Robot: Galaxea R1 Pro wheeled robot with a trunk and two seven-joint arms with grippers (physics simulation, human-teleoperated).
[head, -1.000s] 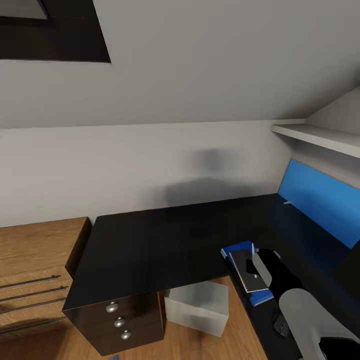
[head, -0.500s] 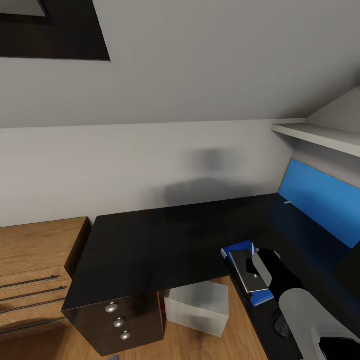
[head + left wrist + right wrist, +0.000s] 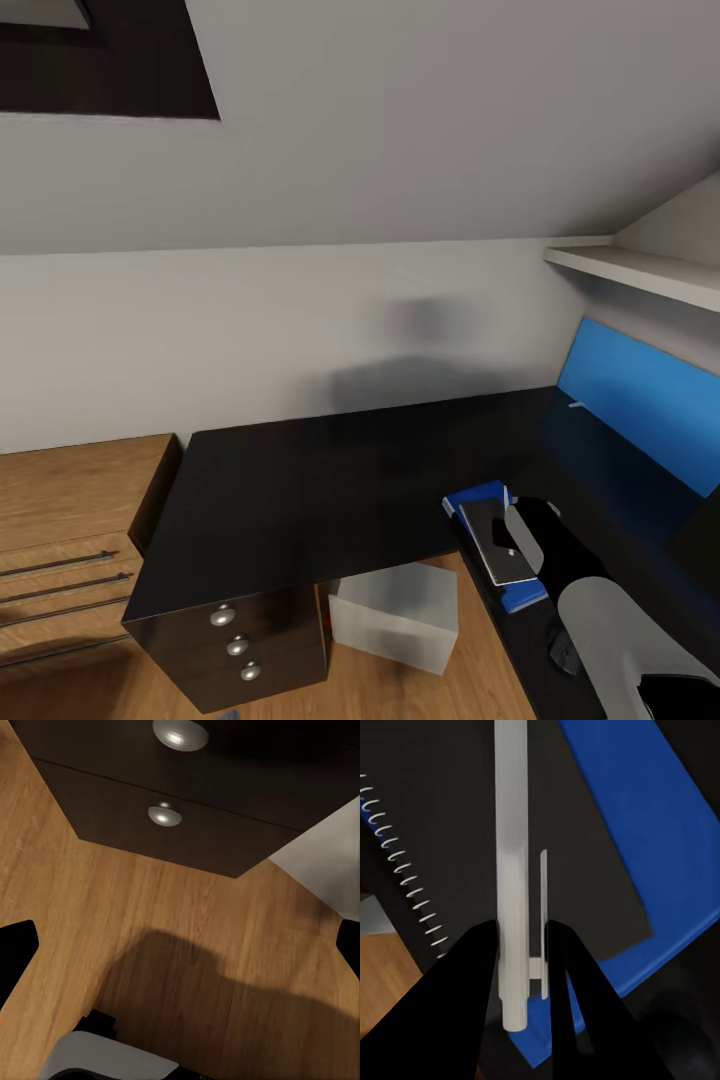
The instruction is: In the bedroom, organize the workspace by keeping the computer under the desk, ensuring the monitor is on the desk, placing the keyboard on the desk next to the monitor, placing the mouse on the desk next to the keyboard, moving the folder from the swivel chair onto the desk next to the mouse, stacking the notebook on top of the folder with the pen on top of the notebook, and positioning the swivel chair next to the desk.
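Observation:
The black desk (image 3: 300, 490) stands against the wall, with the grey computer (image 3: 395, 612) on the floor under it. The blue folder (image 3: 478, 498) lies on the desk's right wing, and the dark notebook (image 3: 495, 545) lies on top of it. My right gripper (image 3: 521, 933) is shut on the white pen (image 3: 511, 855), holding it just over the spiral-bound notebook (image 3: 450, 825) and the folder (image 3: 645, 810). A small dark lump, perhaps the mouse (image 3: 562, 650), sits beside the folder. My left gripper (image 3: 184, 945) hangs open above the wooden floor by the drawer unit (image 3: 172, 825).
A light-wood drawer chest (image 3: 60, 530) stands left of the desk. At the desk's right are a blue upright panel (image 3: 640, 410) and a white shelf (image 3: 640, 272) above it. The drawer unit's silver knobs (image 3: 237, 646) are on the drawer fronts.

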